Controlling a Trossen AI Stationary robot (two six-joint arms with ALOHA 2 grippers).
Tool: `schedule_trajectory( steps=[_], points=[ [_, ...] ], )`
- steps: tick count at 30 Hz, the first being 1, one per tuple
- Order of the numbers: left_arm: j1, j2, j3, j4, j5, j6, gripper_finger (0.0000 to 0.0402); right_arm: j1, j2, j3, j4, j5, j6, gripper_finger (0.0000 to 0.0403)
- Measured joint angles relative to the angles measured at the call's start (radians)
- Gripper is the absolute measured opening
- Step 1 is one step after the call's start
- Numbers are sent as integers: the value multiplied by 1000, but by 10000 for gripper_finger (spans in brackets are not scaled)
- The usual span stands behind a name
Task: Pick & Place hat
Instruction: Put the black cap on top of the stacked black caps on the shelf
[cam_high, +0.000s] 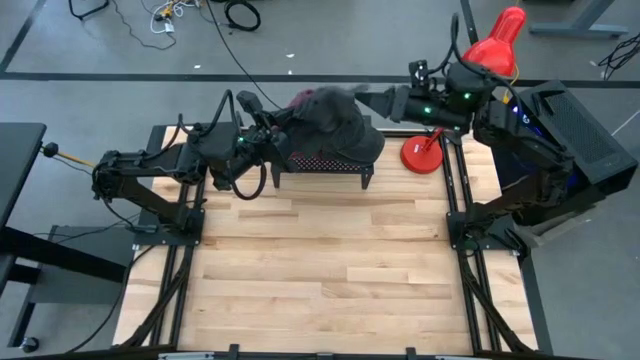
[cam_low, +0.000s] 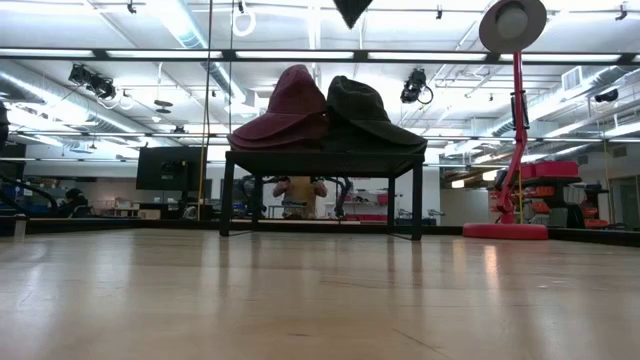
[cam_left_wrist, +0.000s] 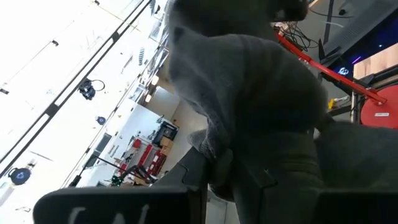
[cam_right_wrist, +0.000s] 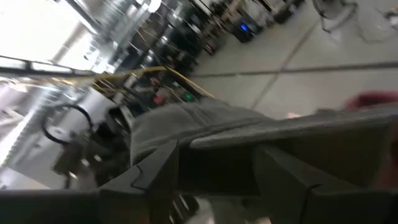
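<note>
A grey cloth hat (cam_high: 345, 135) hangs in the air over the black stand (cam_low: 320, 160) at the table's far middle. My left gripper (cam_high: 278, 135) is level at the hat's left side and shut on it; the hat fills the left wrist view (cam_left_wrist: 249, 93). My right gripper (cam_high: 362, 100) is level at the hat's far right side and open, with grey cloth (cam_right_wrist: 186, 121) just past its fingers. A maroon hat (cam_low: 287, 110) and a dark hat (cam_low: 365, 112) rest by their brims on the stand. Neither gripper shows in the low view. My left gripper pinches a fold of the grey hat's cloth (cam_left_wrist: 214, 155) between its two fingers, coming level from the table's left. The hat bulges out beyond the fingers, clear of the stand. Whether my right gripper still touches the hat, I cannot tell.
A red pole stand (cam_low: 517, 120) with a round base (cam_high: 425, 155) is at the table's far right, with a lamp head on top (cam_low: 512, 22). A dark pointed shape (cam_low: 350, 10) hangs in at the low view's top edge. Bare wooden tabletop (cam_high: 320, 270) lies nearer.
</note>
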Motion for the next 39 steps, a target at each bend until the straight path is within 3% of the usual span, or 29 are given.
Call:
schedule_trajectory(
  steps=[16,27,39],
  points=[
    [1,0,0,-12,21,0,50,0,-82,0,-281,-62,-79,204],
    [90,-1,0,-11,259,-40,50,0,-157,0,-278,-51,-174,204],
    [310,-1,0,-4,692,24,50,0,-159,0,-311,-51,-240,204]
  ],
)
